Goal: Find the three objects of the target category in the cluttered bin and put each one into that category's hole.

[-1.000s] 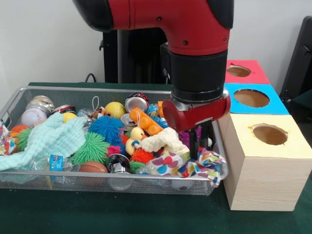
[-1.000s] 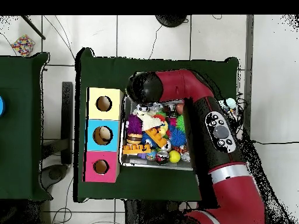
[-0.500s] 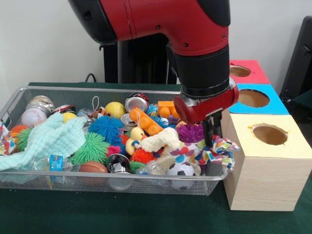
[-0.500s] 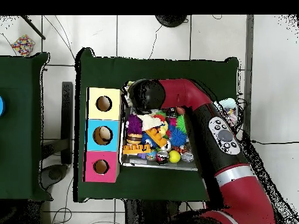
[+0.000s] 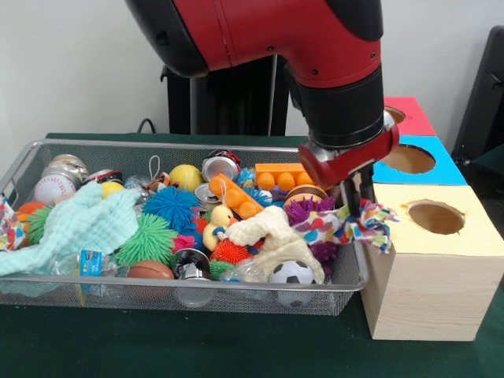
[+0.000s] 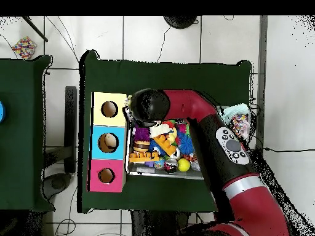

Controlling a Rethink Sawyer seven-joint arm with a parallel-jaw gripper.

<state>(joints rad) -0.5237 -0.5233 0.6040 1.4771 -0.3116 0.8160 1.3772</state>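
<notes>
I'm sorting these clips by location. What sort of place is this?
Probably a robotics lab. A red robot arm works over a wire basket of toys on a green-covered table, beside wooden boxes with round holes, on a tiled floor with loose cables.

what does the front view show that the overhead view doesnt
Only the front view shows the gripper shut on the white multicoloured-dotted fabric cloth, lifted over the silver wire mesh basket at its end beside the yellow-topped wooden box. It also shows a mint green cloth inside. Only the overhead view shows another dotted cloth lying on the floor apart from the table, while the arm hides the grasp. Both show the box's round hole, and the blue-topped and red-topped boxes.
</notes>
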